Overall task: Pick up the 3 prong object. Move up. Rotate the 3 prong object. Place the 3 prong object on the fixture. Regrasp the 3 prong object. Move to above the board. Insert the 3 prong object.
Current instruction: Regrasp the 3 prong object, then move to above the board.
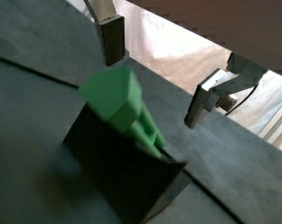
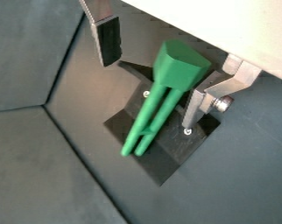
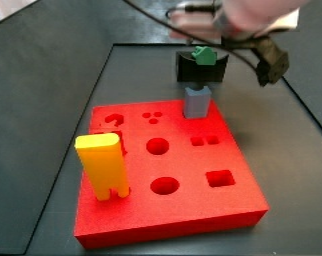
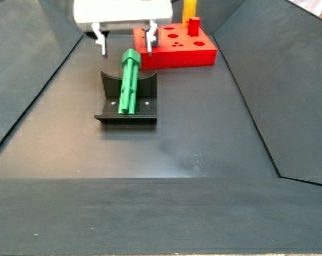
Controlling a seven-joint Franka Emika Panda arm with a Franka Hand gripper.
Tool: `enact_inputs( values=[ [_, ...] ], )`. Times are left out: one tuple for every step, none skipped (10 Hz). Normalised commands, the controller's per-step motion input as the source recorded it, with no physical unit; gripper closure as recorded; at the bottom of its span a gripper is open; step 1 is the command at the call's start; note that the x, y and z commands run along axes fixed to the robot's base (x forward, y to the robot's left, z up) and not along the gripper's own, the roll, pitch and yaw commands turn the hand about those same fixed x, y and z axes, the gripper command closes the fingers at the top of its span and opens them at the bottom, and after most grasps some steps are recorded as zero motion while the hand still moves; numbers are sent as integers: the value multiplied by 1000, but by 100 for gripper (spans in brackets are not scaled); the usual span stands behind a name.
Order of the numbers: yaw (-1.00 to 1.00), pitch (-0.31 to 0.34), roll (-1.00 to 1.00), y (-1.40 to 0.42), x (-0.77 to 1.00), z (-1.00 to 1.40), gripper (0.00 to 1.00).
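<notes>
Green and slim, the 3 prong object (image 2: 158,96) is filling the middle of both wrist views, lying on the fixture (image 2: 167,156), a dark bracket on a base plate. Its thick wedge-shaped end (image 1: 116,93) is sitting up between the fingers, and its thin prongs are pointing down along the sloping face of the bracket toward the base plate.

Either side of that thick end, the gripper (image 2: 155,66) is hovering with its fingers spread open. One finger (image 2: 109,39) is showing as a flat silver plate with a dark pad, standing apart from the green piece. Its partner (image 2: 200,101) is standing just beside the green piece; whether it is touching cannot be told. Nothing is being gripped.

Seen from a side view, the gripper (image 4: 122,40) is hanging over the back end of the fixture (image 4: 128,100), with the green bar (image 4: 130,75) lying lengthwise on it. All of this is resting on a dark surface (image 4: 164,150).

Beyond the fixture, the board (image 3: 164,165) is lying flat, a thick red slab with cut-out holes. A tall yellow block (image 3: 101,165) is standing upright in the board, and a grey-blue block (image 3: 196,101) is standing at the board's edge nearest the fixture (image 3: 200,68).
</notes>
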Motion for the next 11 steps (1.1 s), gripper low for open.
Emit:
enact_inputs(
  values=[
    [-38,-3,64,3,79,-632,0],
    [-29,18,66,0,77,-475,0],
    [-9,35,67,1,77,-276,0],
    [0,0,0,0,0,0,100],
    [-70,-375,-299,-151,-83,1000,100],
    [-73,-371,-297,-150,-85,1000,100],
    [-121,-332,-258,-130,-96,1000,100],
    [-164,-291,-229,-122,-98,1000,100],
    [-204,-204,-176,-116,-102,1000,100],
    [-219,-158,-156,-112,-102,1000,100],
    [-236,-64,-134,-103,-100,1000,100]
  ],
)
